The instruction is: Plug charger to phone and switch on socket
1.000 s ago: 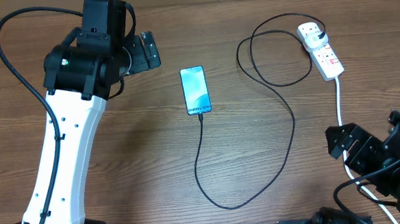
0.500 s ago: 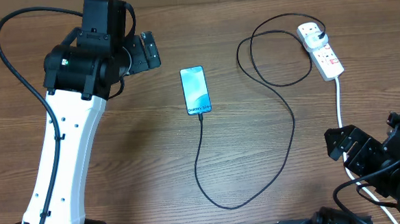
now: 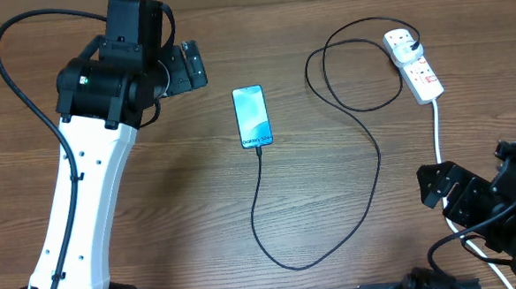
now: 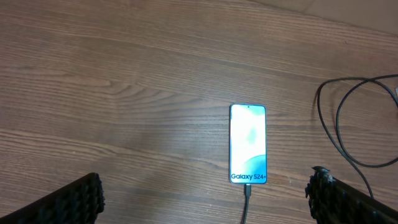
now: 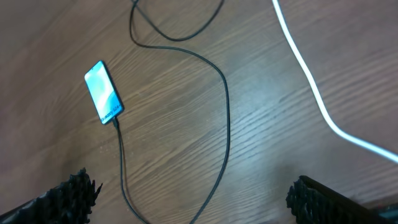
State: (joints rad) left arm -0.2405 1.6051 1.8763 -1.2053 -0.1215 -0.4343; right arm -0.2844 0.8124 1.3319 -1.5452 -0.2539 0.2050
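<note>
Only the right arm has moved since the earlier frame, creeping slightly left in the lower right corner; nothing else has changed place. I see both grippers spread wide and holding nothing: the left gripper point(image 3: 194, 65) hangs in the upper left, the right gripper point(image 3: 451, 196) low at the right edge. The phone point(image 3: 252, 116) lies screen up in the upper centre, just right of and slightly below the left gripper, apart from it and well away from the right one. Its long axis runs top to bottom of the frame, tilted a little, with the "Galaxy S24+" end toward the bottom edge. The charger point(image 3: 379, 169) meets that lower end, sweeps down, round and up to the socket point(image 3: 416, 65) in the upper right.
</note>
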